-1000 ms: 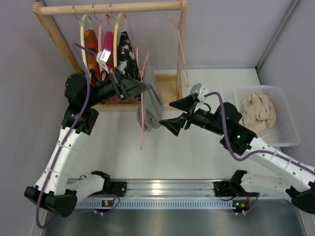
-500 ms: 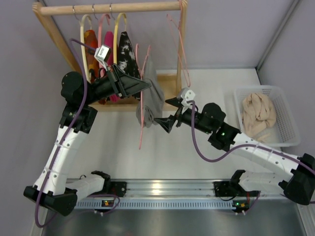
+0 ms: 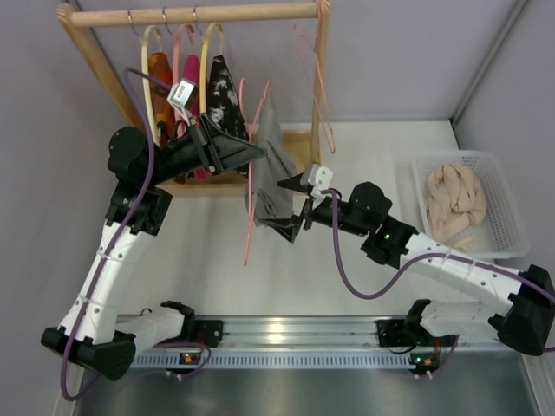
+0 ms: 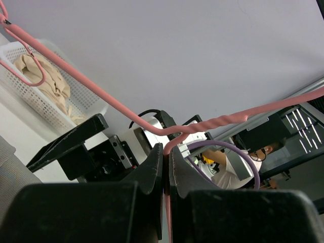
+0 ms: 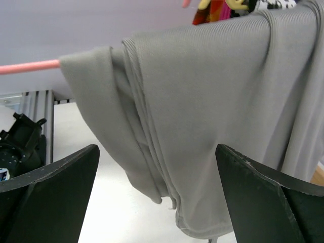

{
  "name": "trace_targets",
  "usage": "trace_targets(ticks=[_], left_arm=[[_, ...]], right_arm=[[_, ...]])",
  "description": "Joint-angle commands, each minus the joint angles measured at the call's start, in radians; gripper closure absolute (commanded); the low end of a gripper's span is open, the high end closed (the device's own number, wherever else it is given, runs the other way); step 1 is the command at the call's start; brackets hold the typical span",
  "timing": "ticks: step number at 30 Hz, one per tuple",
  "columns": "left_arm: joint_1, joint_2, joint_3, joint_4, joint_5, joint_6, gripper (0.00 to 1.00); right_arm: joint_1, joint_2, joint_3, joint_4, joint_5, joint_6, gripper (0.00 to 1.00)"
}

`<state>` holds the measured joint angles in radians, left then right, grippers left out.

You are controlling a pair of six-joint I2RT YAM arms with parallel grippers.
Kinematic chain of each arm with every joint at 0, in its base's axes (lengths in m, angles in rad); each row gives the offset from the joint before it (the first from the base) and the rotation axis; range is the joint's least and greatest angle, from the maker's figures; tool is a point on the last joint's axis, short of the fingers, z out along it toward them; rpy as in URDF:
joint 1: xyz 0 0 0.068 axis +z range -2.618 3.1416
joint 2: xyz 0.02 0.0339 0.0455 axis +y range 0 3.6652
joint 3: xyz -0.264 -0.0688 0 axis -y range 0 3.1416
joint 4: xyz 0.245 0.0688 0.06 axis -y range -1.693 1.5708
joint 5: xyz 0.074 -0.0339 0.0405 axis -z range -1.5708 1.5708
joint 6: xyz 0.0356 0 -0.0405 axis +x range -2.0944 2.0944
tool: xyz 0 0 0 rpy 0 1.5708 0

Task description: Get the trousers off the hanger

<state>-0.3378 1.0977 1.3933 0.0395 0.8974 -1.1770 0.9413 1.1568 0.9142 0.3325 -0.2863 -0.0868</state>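
Over the table, in the top view, the left gripper [image 3: 258,153] is clenched on the thin pink hanger [image 3: 249,221] near its neck. It holds the hanger away from the rail of the wooden rack [image 3: 191,13], so the grey trousers [image 3: 270,173] hang in open space. They drape over the bar just below and to the right of those jaws. The right gripper [image 3: 284,206] is spread wide, one finger above the hanging cloth and one below it, with the fabric between them and not pinched. Behind the left jaws hang the black-and-white garment [image 3: 221,100] and the cream looped hangers [image 3: 204,65]. The rack's right post stands just beyond the right jaws. The white basket [image 3: 513,238] with its beige cloth [image 3: 455,195] lies well behind the right wrist.

From the left wrist, both fingers are shut tight on the wire just under its twisted neck, and one shoulder of the hanger runs off up and to the left. Past the jaws, a black finger of the right gripper faces back.

From the right wrist, the trousers fill the gap between the open fingers, folded over the pink bar, whose bare end shows above the left finger. Closing here would probably catch the doubled legs. The fold could drag on the bar and swing the hanger, but the open space to the right and front leaves room for the pull.
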Motion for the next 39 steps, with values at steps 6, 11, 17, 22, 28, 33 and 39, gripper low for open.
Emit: trace_targets(ticks=[6, 11, 17, 22, 28, 33, 39], left_arm=[[-0.009, -0.015, 0.05, 0.14, -0.003, 0.019, 1.0], [-0.012, -0.018, 0.049, 0.14, -0.003, 0.02, 1.0], [-0.015, -0.019, 0.047, 0.14, -0.005, 0.019, 1.0], [-0.017, -0.022, 0.046, 0.14, -0.003, 0.022, 1.0], [-0.017, -0.032, 0.033, 0.14, -0.008, 0.023, 1.0], [-0.017, -0.032, 0.023, 0.142, -0.005, 0.028, 1.0], [-0.017, -0.032, -0.01, 0.142, 0.003, 0.043, 1.0]], right_arm=[[0.051, -0.006, 0.045, 0.028, -0.048, -0.071, 0.01], [0.063, 0.017, 0.064, 0.053, 0.061, -0.083, 0.01], [0.063, 0.04, 0.103, 0.054, 0.139, -0.074, 0.0], [0.059, 0.049, 0.114, 0.08, 0.185, -0.067, 0.2], [0.053, 0.05, 0.121, 0.089, 0.185, -0.068, 0.63], [0.051, 0.034, 0.13, 0.068, 0.191, -0.073, 1.0], [0.048, -0.008, 0.155, 0.023, 0.179, -0.09, 1.0]])
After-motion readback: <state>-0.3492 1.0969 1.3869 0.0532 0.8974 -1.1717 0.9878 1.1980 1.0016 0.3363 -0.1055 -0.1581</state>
